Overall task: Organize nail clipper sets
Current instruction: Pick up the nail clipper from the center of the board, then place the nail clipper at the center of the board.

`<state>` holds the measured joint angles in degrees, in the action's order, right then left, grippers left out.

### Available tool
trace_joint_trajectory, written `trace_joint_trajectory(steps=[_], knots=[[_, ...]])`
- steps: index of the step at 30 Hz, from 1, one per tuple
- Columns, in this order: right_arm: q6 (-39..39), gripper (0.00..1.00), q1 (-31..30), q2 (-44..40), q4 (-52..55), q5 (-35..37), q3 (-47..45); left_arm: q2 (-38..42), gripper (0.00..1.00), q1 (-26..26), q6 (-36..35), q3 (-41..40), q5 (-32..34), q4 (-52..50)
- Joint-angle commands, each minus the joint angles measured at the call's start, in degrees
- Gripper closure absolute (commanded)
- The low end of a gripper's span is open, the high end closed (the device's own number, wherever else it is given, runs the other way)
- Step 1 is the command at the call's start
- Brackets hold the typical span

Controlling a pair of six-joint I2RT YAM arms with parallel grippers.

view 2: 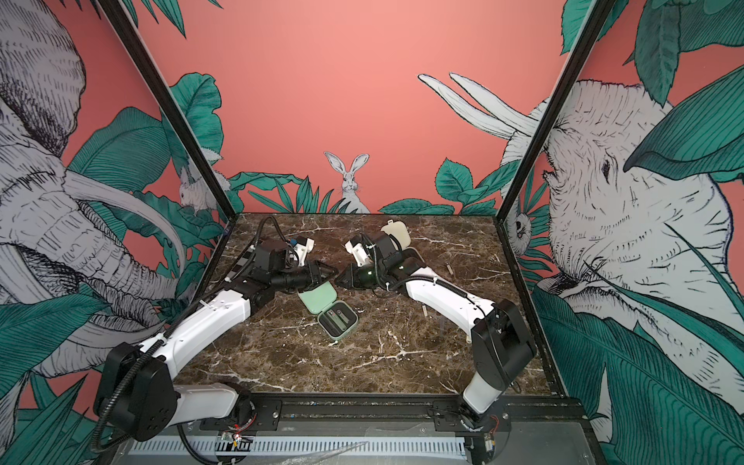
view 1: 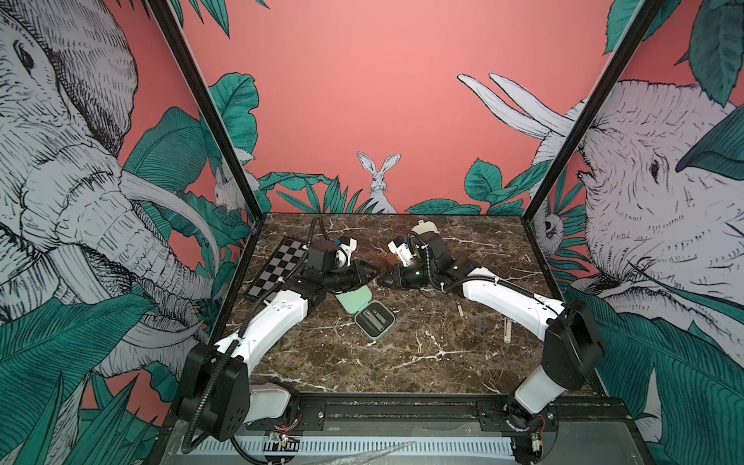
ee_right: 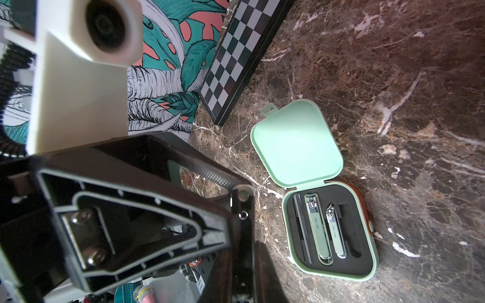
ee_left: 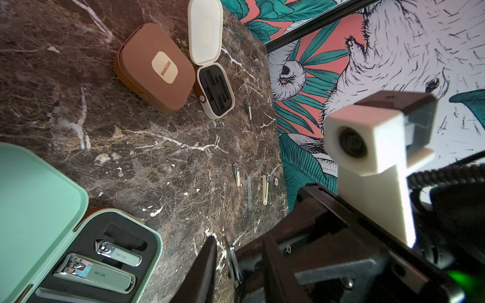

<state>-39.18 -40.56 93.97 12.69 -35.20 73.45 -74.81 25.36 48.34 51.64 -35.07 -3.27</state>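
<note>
Left wrist view shows the small slim tool (ee_left: 231,251) between the spread jaws of your left gripper (ee_left: 239,237), while the right gripper (view 1: 387,280) pinches its other end. Centre the tool in the jaws and clamp fully before the right one lets go; a piece this thin looks prone to twist. In both top views the open mint case (view 1: 353,300) lies on the tabletop (view 1: 402,362) just below frame centre, close under both grippers, one slot bare

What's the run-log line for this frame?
phase: handover | right gripper: shut on small metal tool | left gripper: open around it | mint green case: open
</note>
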Motion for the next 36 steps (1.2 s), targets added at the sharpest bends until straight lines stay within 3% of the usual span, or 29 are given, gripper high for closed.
trace_joint_trajectory(steps=[1,11,15,17,19,22,25,29,32,36], knots=[[0.73,0.97,-0.49,-0.46,-0.74,0.10,1.30,-0.04,0.70,0.47,-0.02,1.89,0.09,0.01],[1.99,0.97,-0.53,-0.28,0.46,0.57,1.29,-0.17,0.87,1.07,-0.38,1.98,0.09,-0.43],[2.46,0.97,-0.56,-0.15,0.82,0.40,1.33,-0.43,1.00,1.31,-0.67,2.10,-0.35,0.01],[2.72,0.95,-0.53,-0.08,0.93,0.45,1.31,-0.56,1.00,1.41,-1.04,2.15,-0.16,-0.11],[2.87,0.90,-0.56,-0.15,0.74,0.40,1.27,-0.61,1.00,1.46,-1.68,2.36,0.03,-0.33],[3.29,0.74,-0.30,-0.92,1.08,0.80,1.23,-0.70,1.00,1.83,-3.31,2.71,0.11,-0.37],[2.93,0.60,1.82,-6.19,1.79,5.14,-2.38,-1.01,1.00,4.29,-12.33,6.94,6.93,-8.69],[1.61,0.54,8.37,-16.19,6.12,13.88,-10.30,-2.90,1.00,13.31,-27.82,13.40,26.48,-21.42],[2.61,0.54,11.48,-21.36,10.42,18.86,-15.15,-3.57,1.00,19.67,-35.25,11.44,38.66,-19.67],[0.75,0.54,15.22,-25.90,10.98,20.30,-22.76,-5.09,1.00,27.54,-45.13,5.78,48.56,-8.42]])
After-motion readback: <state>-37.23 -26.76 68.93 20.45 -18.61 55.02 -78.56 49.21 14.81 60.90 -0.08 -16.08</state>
